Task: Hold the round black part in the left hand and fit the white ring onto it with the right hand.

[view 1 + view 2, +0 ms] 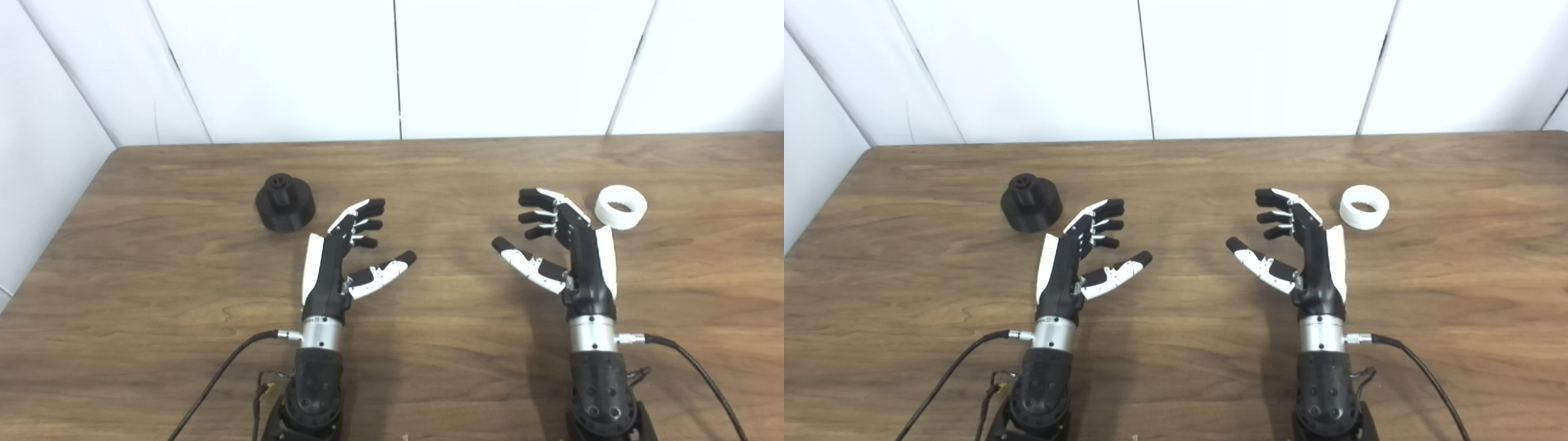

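Both views are bright and evenly lit, seemingly from overhead; the white wall panels [502,67] across the top of the frame are nearly blown out, their seams thin dark lines; the wooden table [429,380] carries a soft sheen near its far edge — no hard glare; shadows are faint and diffuse, pooling just beside each forearm and under the fingers; focus is mildly soft throughout — grain and fine edges smear slightly; the panel seams splay outward toward the upper corners.

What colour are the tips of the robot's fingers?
Black, on both the left hand and the right hand; the left eye view shows it best.
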Robot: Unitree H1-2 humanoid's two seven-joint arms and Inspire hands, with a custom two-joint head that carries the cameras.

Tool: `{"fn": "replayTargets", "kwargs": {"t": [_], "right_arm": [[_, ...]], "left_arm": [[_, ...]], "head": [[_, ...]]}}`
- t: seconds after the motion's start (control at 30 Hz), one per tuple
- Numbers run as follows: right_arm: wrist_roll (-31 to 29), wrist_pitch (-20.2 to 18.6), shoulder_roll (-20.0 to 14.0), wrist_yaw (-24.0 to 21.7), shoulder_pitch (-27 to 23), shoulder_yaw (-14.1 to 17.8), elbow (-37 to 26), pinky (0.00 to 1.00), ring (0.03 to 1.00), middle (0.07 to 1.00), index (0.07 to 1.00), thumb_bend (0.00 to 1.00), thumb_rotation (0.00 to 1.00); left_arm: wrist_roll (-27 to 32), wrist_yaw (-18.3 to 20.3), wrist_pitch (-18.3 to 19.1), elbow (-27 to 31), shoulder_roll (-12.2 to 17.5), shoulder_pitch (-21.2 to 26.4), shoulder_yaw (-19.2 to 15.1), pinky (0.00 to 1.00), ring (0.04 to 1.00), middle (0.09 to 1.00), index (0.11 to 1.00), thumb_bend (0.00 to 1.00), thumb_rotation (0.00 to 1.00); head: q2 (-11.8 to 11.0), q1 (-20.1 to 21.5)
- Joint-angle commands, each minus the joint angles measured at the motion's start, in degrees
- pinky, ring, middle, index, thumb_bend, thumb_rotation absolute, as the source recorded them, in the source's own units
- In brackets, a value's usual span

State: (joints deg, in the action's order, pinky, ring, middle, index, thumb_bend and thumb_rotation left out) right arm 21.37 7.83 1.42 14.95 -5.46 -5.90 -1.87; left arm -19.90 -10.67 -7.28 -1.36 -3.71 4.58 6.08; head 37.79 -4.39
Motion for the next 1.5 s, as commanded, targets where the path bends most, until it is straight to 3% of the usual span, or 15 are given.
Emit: {"fn": "replayTargets", "kwargs": {"t": [0.0,0.37,0.47,0.6,0.8,1.23,1.47], "right_arm": [[0.6,1.1,0.3,0.1,1.1,-0.1,0.2,0.51,0.623,0.701,0.690,0.67,0.13],[0.2,1.6,0.2,-0.2,1.0,-0.1,0.4,0.51,0.613,0.699,0.693,0.67,0.13],[0.0,1.7,-0.1,-0.4,1.1,0.1,0.5,0.52,0.620,0.702,0.694,0.67,0.13],[-0.9,2.8,-1.2,-0.7,1.2,0.6,1.1,0.50,0.612,0.702,0.702,0.66,0.15],[-2.6,3.9,-2.8,-0.9,1.0,1.8,2.7,0.51,0.614,0.694,0.690,0.68,0.13],[-2.1,5.5,-3.8,-0.8,0.6,2.0,4.1,0.48,0.591,0.682,0.688,0.68,0.15],[-1.8,5.8,-3.7,-0.7,0.4,1.8,4.5,0.48,0.590,0.682,0.684,0.68,0.15]], "left_arm": [[0.1,-0.1,-1.1,1.1,0.3,0.7,-0.1,0.61,0.728,0.777,0.747,0.73,0.14],[0.1,0.2,-0.2,1.5,0.2,0.7,0.1,0.62,0.732,0.778,0.746,0.73,0.15],[0.2,0.1,-0.3,1.3,-0.1,0.7,0.2,0.62,0.729,0.778,0.746,0.74,0.15],[-1.0,-0.6,-0.7,0.3,-0.7,0.9,0.9,0.60,0.727,0.778,0.743,0.75,0.18],[-3.6,-2.5,-0.9,-1.6,-1.8,1.4,2.0,0.61,0.728,0.780,0.742,0.74,0.19],[-4.3,-2.9,-0.6,-1.8,-1.9,1.7,2.0,0.64,0.741,0.786,0.752,0.73,0.20],[-8.7,-4.2,-1.2,-0.3,0.5,2.3,2.2,0.65,0.741,0.792,0.746,0.73,0.20]], "head": [[0.2,0.0],[0.3,-0.1],[-0.2,-2.3],[-1.7,-8.7],[-3.0,-12.7],[-3.1,-12.9],[-3.2,-13.0]]}}
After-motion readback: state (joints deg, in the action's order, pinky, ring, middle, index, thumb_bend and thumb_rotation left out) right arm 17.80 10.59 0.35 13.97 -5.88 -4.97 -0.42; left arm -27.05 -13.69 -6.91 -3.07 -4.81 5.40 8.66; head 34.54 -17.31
